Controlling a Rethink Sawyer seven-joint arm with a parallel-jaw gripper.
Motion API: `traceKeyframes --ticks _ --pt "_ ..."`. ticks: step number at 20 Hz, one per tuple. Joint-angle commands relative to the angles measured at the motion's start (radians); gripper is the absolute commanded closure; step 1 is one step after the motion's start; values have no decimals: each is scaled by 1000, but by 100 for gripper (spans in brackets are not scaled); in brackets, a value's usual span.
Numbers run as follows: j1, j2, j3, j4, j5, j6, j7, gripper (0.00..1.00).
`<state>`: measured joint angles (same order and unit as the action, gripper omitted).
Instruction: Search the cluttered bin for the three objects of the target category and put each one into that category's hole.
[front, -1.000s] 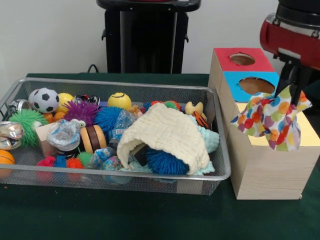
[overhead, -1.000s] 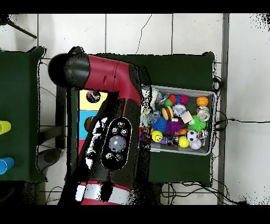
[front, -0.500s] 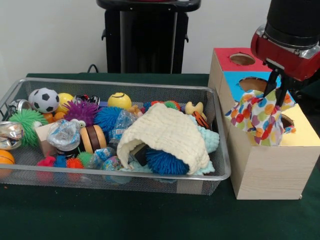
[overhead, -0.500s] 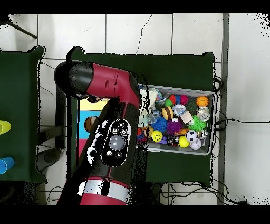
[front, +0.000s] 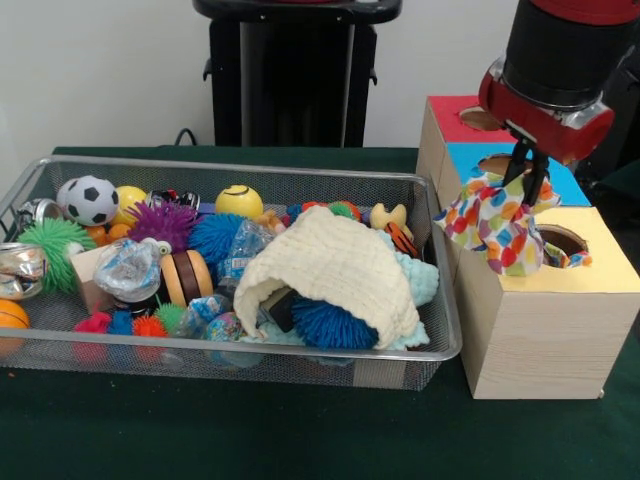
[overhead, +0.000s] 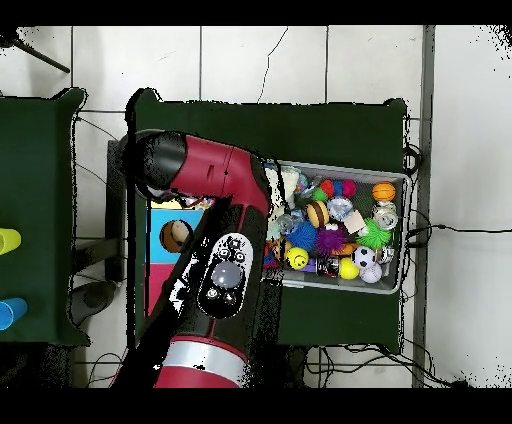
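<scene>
Wood-grained sides are noted on the sorting box (front: 535, 335) at the near right, its yellow top face carrying a round hole (front: 561, 240). Beside it on the green table (front: 250, 430), the wire mesh bin (front: 200, 365) is packed with toys; a cream knitted cloth (front: 335, 265) is draped over a blue spiky ball (front: 330, 325), with a pale blue cloth (front: 420, 280) just behind it. Further back, a soccer ball (front: 88, 199), a purple spiky ball (front: 163, 222) and a yellow smiley ball (front: 239, 201) are recorded. Above the box, the multicoloured spotted cloth (front: 492, 222) is held pinched at its gathered top by the gripper (front: 527, 172), whose fingers are drawn narrow around it; the loose folds hang over the box's inner edge, beside the yellow hole and in front of the blue face (front: 552, 180). The fabric is judged light, limp and non-fragile, liable to drape across a rim and snag rather than drop cleanly. A pinch at a bunched fold, as seen, is considered the sound hold. The red face (front: 455, 125) lies farthest back. In the overhead view the arm (overhead: 215, 250) covers the box.
</scene>
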<state>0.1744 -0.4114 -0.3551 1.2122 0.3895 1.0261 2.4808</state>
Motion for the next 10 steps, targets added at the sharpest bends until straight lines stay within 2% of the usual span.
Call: traceKeyframes --ticks 1,5,10 --pt "-18 26 73 163 60 67 254 100" --pt "9 52 57 163 61 31 283 100" --pt "50 43 8 134 53 87 351 100"
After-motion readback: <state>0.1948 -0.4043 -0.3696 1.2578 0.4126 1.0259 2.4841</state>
